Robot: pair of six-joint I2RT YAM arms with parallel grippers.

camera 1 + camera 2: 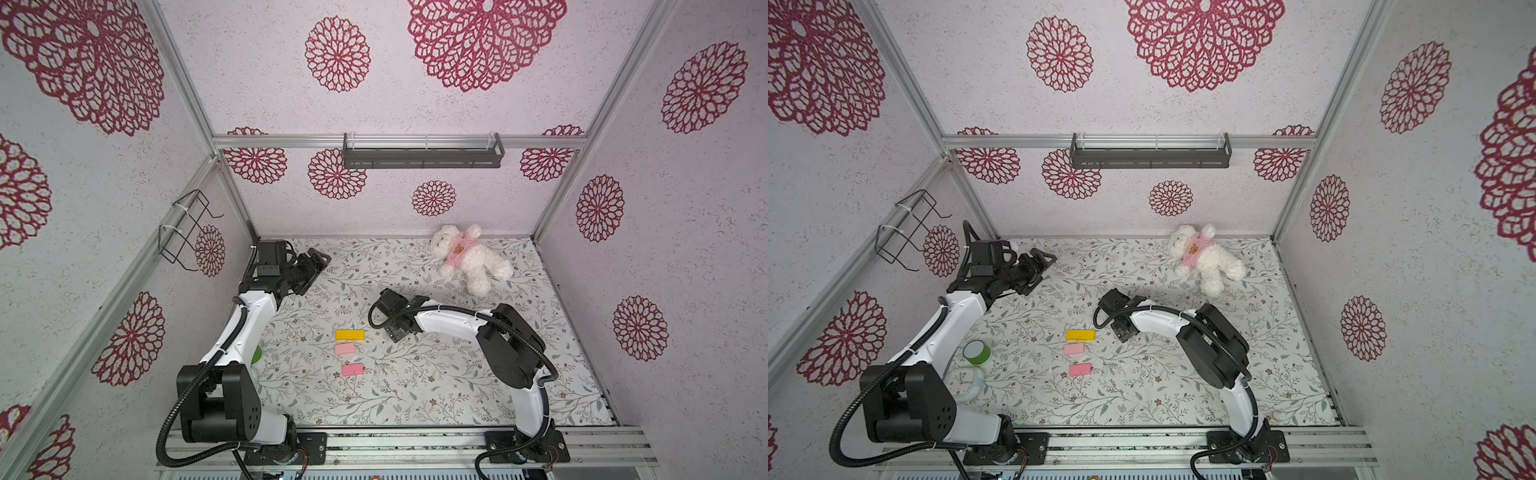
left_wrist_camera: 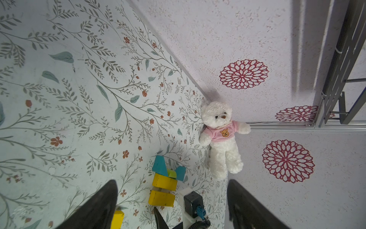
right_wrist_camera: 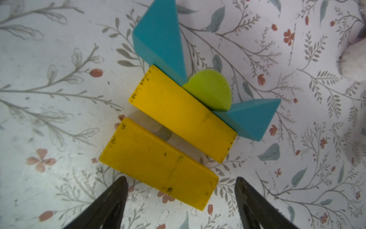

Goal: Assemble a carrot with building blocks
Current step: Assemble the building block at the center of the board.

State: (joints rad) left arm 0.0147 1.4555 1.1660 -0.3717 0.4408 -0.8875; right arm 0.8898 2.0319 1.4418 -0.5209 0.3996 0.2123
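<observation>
Partly built carrot [image 3: 183, 114] on the floral table [image 1: 436, 386], directly beneath the right gripper [image 3: 180, 177], whose jaws stand wide and empty above it. Its two yellow bars [image 3: 158, 162] lie side by side with a thin wedge of gap between them. Two teal triangles [image 3: 160, 37] and a lime-green half-disc [image 3: 208, 89] touch the farther bar. Loose beside the carrot, in both top views: third yellow bar [image 1: 350, 335], then two pink rectangles [image 1: 345, 349]. Left gripper [image 1: 320, 259]: jaws wide, empty, near the far left corner. White plush bear [image 1: 469, 257] lies by the back wall.
</observation>
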